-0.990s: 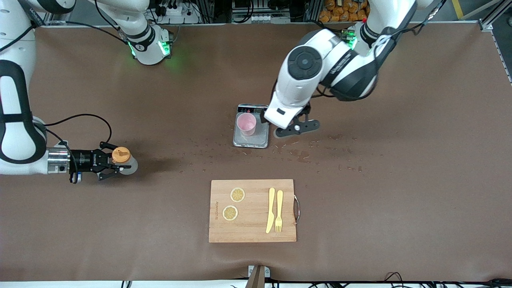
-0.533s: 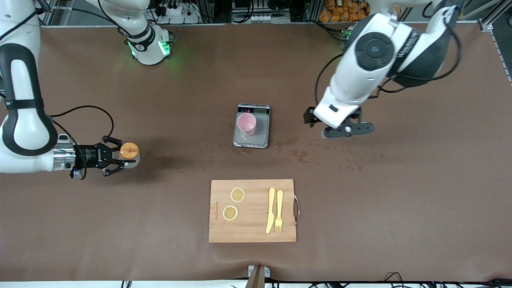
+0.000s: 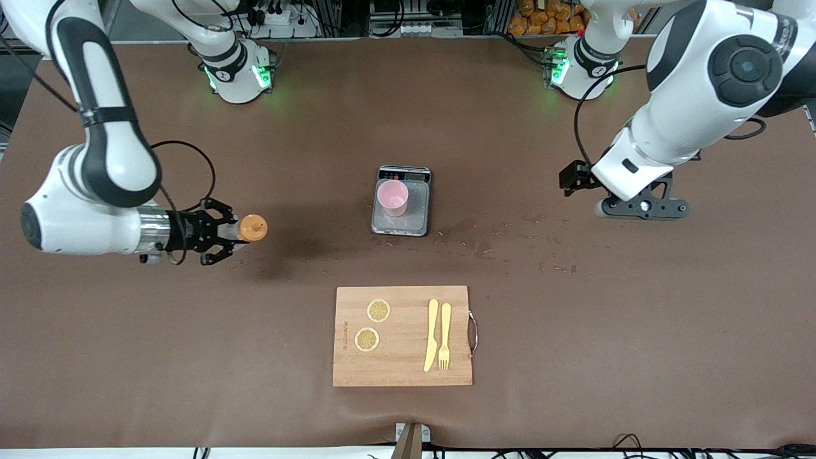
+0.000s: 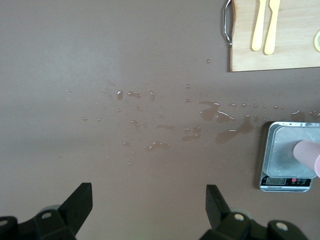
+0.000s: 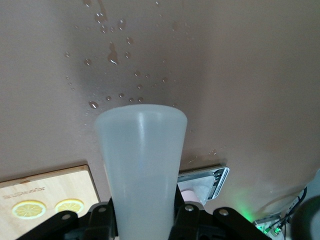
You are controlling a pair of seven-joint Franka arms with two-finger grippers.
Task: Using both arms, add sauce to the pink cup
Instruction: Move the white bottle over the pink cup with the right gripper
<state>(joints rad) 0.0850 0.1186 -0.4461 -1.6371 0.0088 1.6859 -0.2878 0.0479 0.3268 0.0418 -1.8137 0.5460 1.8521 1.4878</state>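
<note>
The pink cup [image 3: 393,197] stands on the grey scale [image 3: 401,220] at the table's middle. My right gripper [image 3: 231,230] is shut on the sauce bottle [image 3: 252,227] and holds it roughly upright above the table toward the right arm's end, orange cap pointing mostly up. In the right wrist view the whitish bottle [image 5: 142,160] fills the gripper [image 5: 142,220], with the cup [image 5: 189,195] partly hidden by it. My left gripper [image 3: 641,207] is open and empty over wet table toward the left arm's end. It shows in the left wrist view [image 4: 148,207], where the cup [image 4: 307,156] is cut off by the frame edge.
A wooden cutting board [image 3: 403,370] nearer the front camera carries two lemon slices [image 3: 378,310], a yellow knife [image 3: 431,335] and a yellow fork [image 3: 444,336]. Water drops [image 3: 484,245] lie on the cloth between scale and board.
My right gripper has lifted the bottle and moved it toward the scale. My left arm has swung away from the scale toward its own end of the table.
</note>
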